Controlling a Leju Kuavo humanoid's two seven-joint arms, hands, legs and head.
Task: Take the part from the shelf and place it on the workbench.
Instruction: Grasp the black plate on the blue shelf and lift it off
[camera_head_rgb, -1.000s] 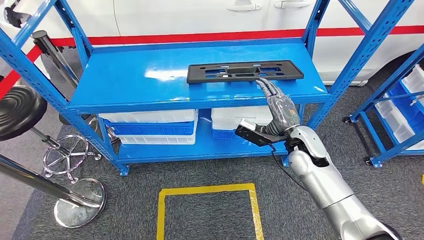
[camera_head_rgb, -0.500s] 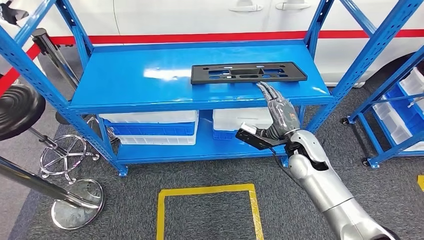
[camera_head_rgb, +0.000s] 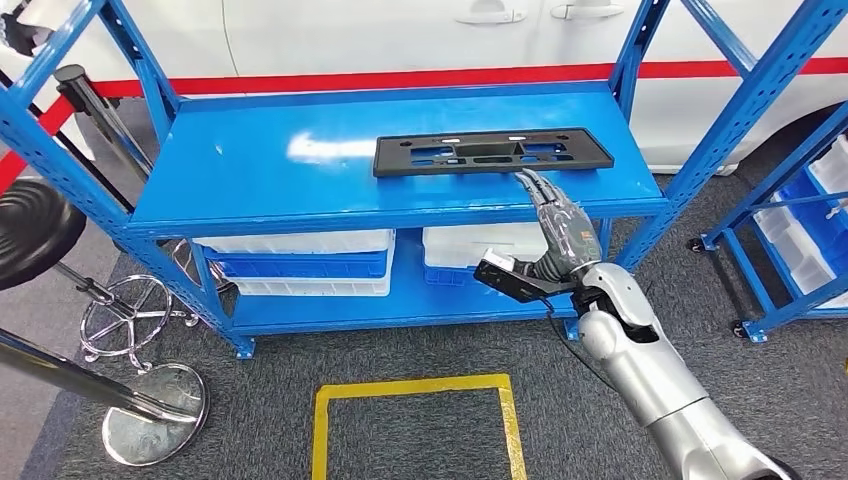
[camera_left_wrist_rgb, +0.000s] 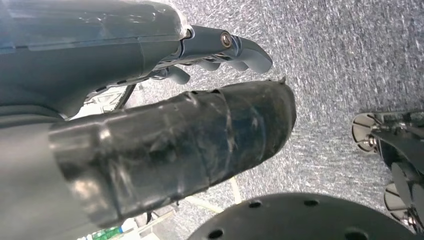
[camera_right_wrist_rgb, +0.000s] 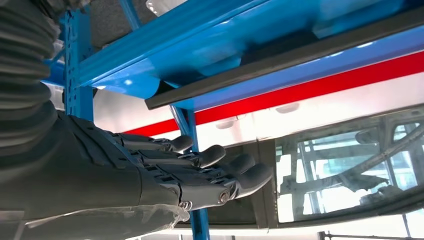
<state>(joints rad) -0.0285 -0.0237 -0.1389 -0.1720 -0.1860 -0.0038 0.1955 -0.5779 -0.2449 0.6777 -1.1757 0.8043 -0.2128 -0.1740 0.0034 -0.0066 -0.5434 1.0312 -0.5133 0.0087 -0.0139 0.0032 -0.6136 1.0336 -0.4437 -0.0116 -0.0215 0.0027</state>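
Observation:
A flat black part (camera_head_rgb: 492, 154) with cut-outs lies on the top board of the blue shelf (camera_head_rgb: 260, 180), toward its right end. My right hand (camera_head_rgb: 558, 225) reaches up from below with its fingers stretched out flat; the fingertips (camera_head_rgb: 527, 180) are at the part's near edge and hold nothing. In the right wrist view the straight fingers (camera_right_wrist_rgb: 200, 167) point past the shelf's front lip, with the part's dark edge (camera_right_wrist_rgb: 280, 65) beyond them. My left hand (camera_left_wrist_rgb: 150, 120) hangs over the grey carpet with its thumb apart from its fingers (camera_left_wrist_rgb: 225, 47), and nothing is in it.
White bins (camera_head_rgb: 300, 255) stand on the lower board. A yellow tape square (camera_head_rgb: 415, 420) marks the carpet in front. A black stool (camera_head_rgb: 35, 225) and a chrome post base (camera_head_rgb: 155, 425) stand at the left, another blue rack (camera_head_rgb: 790, 220) at the right, a white car (camera_head_rgb: 400, 30) behind.
The whole picture has shifted slightly, so the camera moved. My right hand stays stretched toward the part's near edge, a little lower in the picture; the part still lies on the shelf.

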